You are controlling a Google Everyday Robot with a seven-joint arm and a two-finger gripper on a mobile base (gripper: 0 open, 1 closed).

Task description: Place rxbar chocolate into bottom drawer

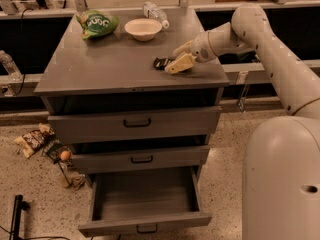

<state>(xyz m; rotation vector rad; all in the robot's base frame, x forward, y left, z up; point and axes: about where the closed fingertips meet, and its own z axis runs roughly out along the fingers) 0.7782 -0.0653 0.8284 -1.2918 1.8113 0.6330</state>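
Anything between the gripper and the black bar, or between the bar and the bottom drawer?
Nothing visible does. The gripper is right at the small flat black wrapper bar on the grey cabinet top. The deep grey bottom drawer stands pulled out past the two shallower drawers above.

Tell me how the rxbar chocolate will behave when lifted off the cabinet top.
The rxbar chocolate, lying flat by the gripper on the cabinet top, looks small and thin, so probably light. Flat, it should slide rather than roll. Its wrapper may be slippery.
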